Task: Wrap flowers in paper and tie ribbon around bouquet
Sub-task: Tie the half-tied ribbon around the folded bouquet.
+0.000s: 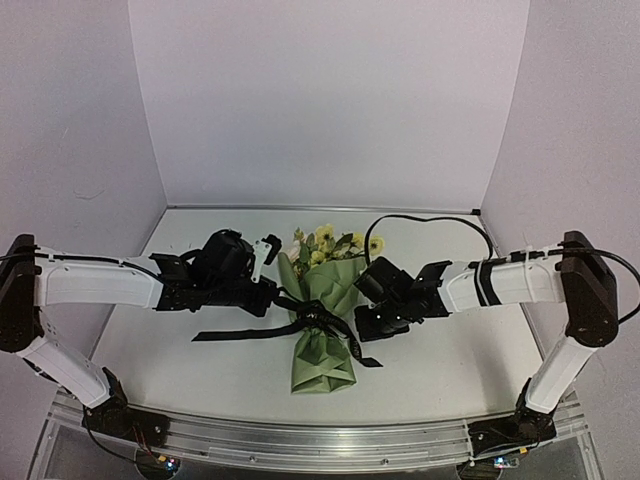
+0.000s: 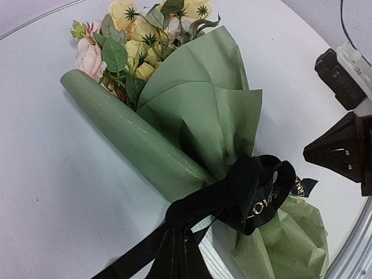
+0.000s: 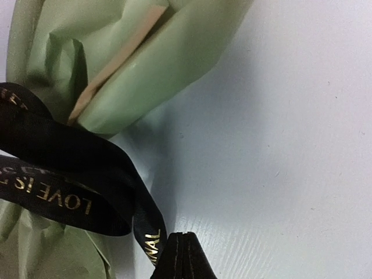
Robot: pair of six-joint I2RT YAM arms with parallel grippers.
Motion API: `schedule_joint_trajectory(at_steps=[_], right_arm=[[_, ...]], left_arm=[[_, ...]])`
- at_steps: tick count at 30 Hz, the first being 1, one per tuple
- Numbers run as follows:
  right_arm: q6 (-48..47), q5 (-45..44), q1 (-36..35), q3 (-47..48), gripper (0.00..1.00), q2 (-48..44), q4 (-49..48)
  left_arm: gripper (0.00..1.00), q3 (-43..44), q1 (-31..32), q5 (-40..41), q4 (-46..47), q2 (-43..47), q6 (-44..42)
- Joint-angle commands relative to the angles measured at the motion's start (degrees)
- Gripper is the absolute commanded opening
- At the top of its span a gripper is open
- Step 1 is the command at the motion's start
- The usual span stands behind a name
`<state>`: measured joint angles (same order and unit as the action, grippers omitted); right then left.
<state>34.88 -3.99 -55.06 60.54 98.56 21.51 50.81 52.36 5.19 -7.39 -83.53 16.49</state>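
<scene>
Bouquet (image 1: pixel 322 362): lay at the centre of the worktop (image 1: pixel 190 375), flowers (image 1: pixel 330 243) toward the top of the frame.
Paper (image 2: pixel 197 110): olive cone around the stems.
Ribbon (image 2: pixel 256 195): black, knotted round the cone's waist.
Left gripper (image 2: pixel 176 239): clamped on a ribbon strand.
Right gripper (image 3: pixel 183 247): closed, with a ribbon strand touching its left side; any pinch could not be told.

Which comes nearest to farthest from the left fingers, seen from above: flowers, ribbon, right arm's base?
1. Ribbon, right at the left fingers.
2. Flowers, farther back, to the right.
3. Right arm's base, far right near corner.
</scene>
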Motion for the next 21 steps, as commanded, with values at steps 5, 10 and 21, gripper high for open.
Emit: schedule_joint_trajectory(at_steps=[5, 10, 21], right_arm=[[0.39, 5.39, -0.20, 1.71, 0.23, -1.33, -5.84], [0.21, 6.66, -0.44, 2.69, 0.29, -0.06, -6.30], [2.28, 6.50, -0.60, 3.90, 0.25, 4.42, -5.53]], left_arm=[[0.00, 0.69, 0.22, 0.18, 2.51, 0.92, 0.21], [0.00, 1.02, 0.25, -0.01, 2.39, 0.63, 0.21], [0.00, 1.84, 0.22, -0.19, 2.18, 0.13, -0.06]])
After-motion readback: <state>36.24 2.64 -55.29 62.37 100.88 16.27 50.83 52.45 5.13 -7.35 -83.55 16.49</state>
